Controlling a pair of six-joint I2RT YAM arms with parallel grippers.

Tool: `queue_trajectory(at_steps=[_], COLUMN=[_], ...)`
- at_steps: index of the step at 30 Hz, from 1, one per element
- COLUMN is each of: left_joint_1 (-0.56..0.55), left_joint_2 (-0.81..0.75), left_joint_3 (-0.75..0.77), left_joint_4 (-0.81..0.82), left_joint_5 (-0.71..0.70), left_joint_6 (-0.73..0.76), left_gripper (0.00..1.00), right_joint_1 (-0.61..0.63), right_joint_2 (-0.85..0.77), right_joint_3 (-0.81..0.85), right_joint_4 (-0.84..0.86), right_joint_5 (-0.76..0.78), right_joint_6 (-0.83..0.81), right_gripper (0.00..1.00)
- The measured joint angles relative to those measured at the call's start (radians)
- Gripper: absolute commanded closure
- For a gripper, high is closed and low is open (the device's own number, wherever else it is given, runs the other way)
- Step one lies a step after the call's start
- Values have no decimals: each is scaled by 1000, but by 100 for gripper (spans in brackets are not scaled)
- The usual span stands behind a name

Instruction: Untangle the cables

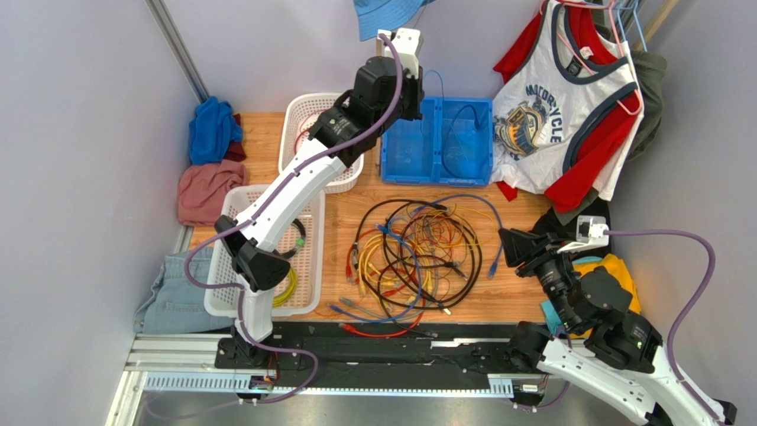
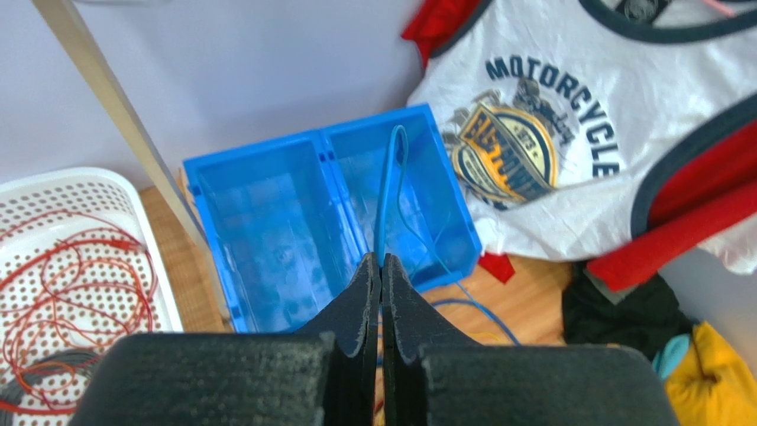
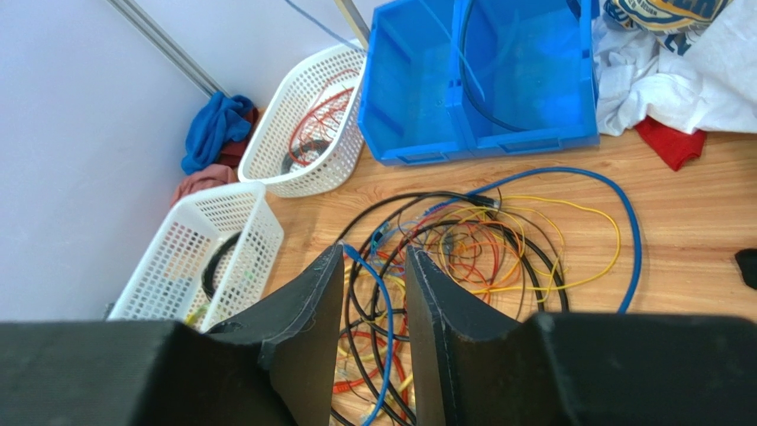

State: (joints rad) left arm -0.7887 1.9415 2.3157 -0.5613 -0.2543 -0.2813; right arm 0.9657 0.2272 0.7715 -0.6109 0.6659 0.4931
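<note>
Left fingers (image 2: 360, 306) pinch a blue cable (image 2: 382, 213) above the blue bin (image 2: 253, 151); right fingers (image 3: 306, 311) parted, empty.
Bin: black cable (image 3: 464, 53); white basket (image 3: 306, 182): red cables (image 3: 324, 111).

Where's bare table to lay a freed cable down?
Bare wood: the strip between blue bin and cables; the patch right of the cables, below the shirt; the gap between blue cloth and far basket. Crowded: the middle, where the cables sprawl to the near edge.
</note>
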Motion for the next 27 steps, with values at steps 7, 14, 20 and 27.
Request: queue_trajectory(at_steps=[7, 14, 20, 27], left_joint_1=[48, 42, 43, 50], left_joint_2=[57, 171, 278, 367], left_joint_3=[73, 118, 122, 163], left_joint_4=[112, 271, 373, 451], left_joint_5=[79, 191, 255, 271], left_joint_6=[1, 27, 31, 39], left_gripper=[100, 100, 100, 100], right_joint_1=[0, 0, 0, 0], right_joint_2=[0, -10, -10, -10], right_joint_3=[-44, -53, -53, -53], right_joint_4=[-6, -2, -1, 0], right_joint_5=[26, 53, 64, 71], right_joint_6=[-8, -11, -19, -28], right_gripper=[67, 65, 65, 65])
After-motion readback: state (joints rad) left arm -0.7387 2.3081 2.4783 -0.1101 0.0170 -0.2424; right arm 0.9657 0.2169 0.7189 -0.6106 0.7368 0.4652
